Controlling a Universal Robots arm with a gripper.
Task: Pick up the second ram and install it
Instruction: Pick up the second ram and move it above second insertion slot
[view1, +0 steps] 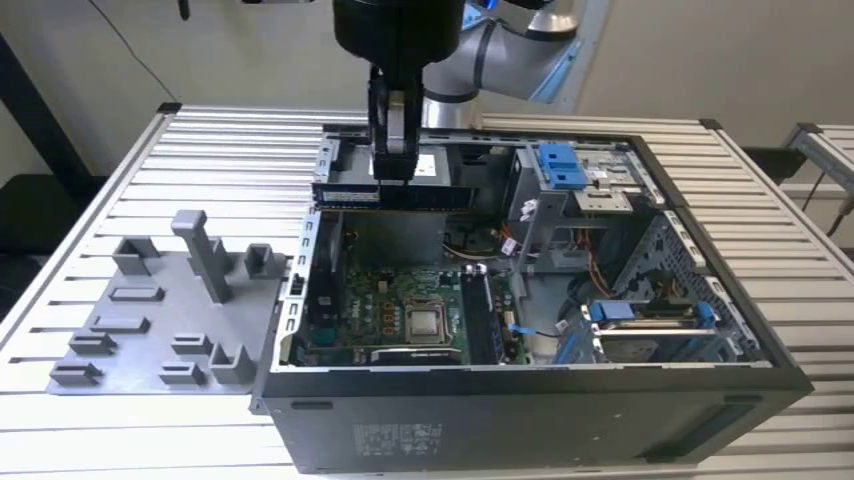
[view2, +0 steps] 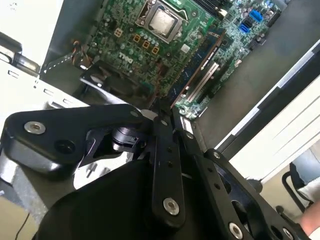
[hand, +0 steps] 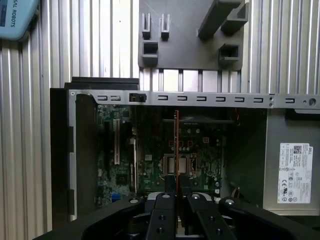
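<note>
so the gripper (view1: 395, 180) has its fingers clamped on the top edge of the second ram (view1: 400, 197), holding it level in the air over the open PC case (view1: 534, 405), above the motherboard (view1: 387, 300). The grey holder tray (view1: 147, 330) sits just beside the case, on the exterior view's left

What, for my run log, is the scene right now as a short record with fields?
gripper: shut on the ram, above the open case
ram: held level by its upper edge, over the case's far side, not yet seated
case: lying on its side, open on top
motherboard: exposed inside the case, below the ram
tray: grey, on the table at the exterior view's left of the case
</note>
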